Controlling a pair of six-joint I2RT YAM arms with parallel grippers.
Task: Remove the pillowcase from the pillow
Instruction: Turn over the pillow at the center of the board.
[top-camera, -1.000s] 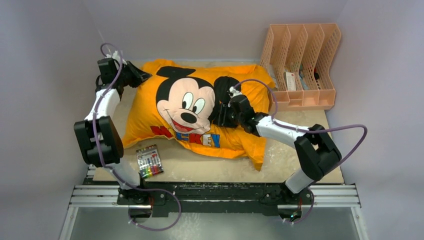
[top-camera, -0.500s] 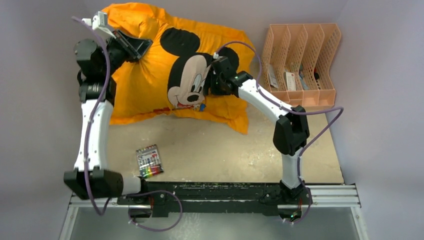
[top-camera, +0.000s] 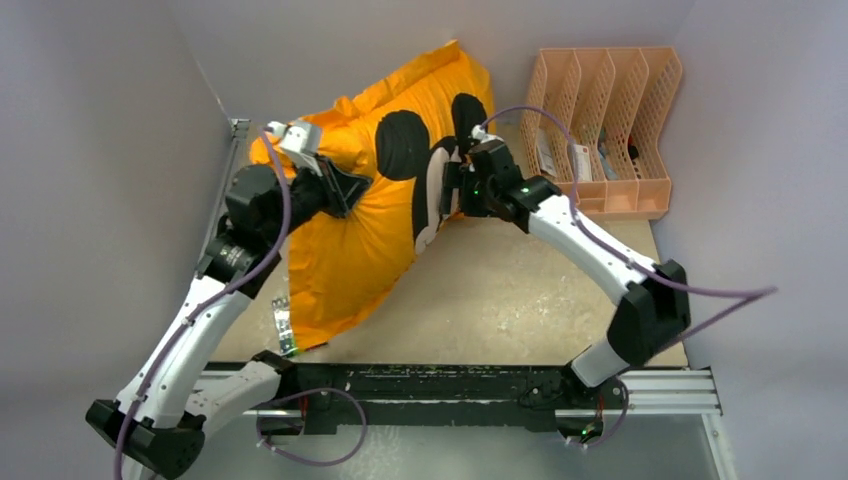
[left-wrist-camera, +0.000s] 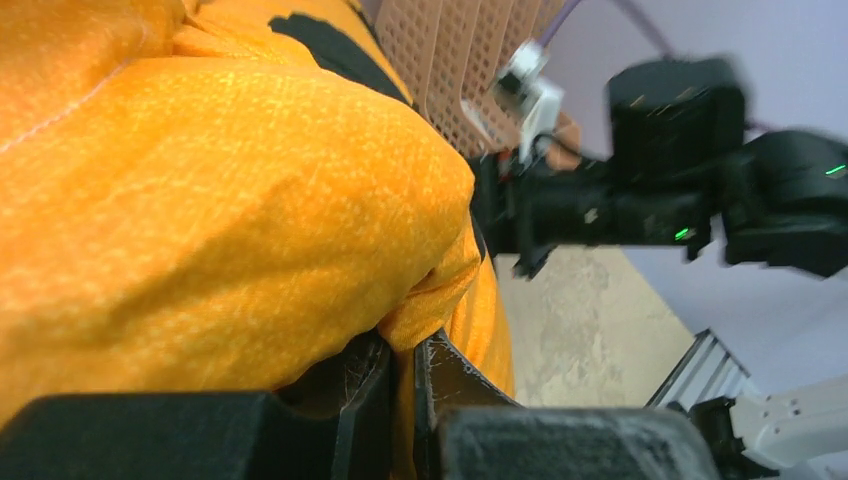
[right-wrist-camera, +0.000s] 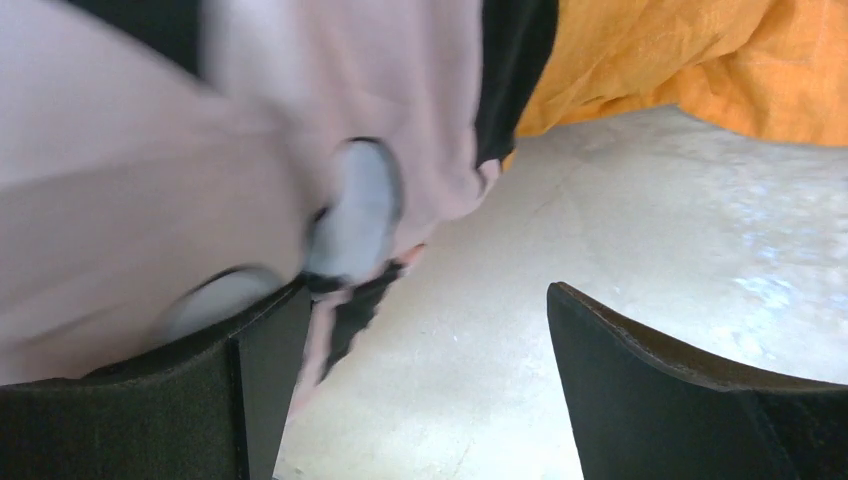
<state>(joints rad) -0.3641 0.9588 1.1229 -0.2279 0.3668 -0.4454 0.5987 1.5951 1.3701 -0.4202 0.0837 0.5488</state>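
Observation:
The orange-yellow pillowcase (top-camera: 350, 250) stands tilted on its edge, its top corner reaching the back wall. The Mickey face is turned toward the right and seen edge-on. The white pillow is hidden inside it. My left gripper (top-camera: 350, 190) is shut on a fold of the orange fabric (left-wrist-camera: 440, 285), its jaws (left-wrist-camera: 403, 345) pinching it tight. My right gripper (top-camera: 448, 190) is open against the printed face. In the right wrist view its left finger (right-wrist-camera: 265, 370) touches the pale face print (right-wrist-camera: 150, 150), bare table shows between the jaws (right-wrist-camera: 425, 300), and orange cloth (right-wrist-camera: 700, 60) lies beyond.
A peach plastic file rack (top-camera: 600, 130) with a few items stands at the back right, close to the right arm. A pack of markers (top-camera: 283, 325) peeks out beside the pillowcase's lower edge. Walls close in on the left and back. The metal rail (top-camera: 450, 385) runs along the near edge.
The pillowcase lay flat a second ago. My left gripper has lifted it and swung it up onto its edge. My right gripper has moved back and up with the face print.

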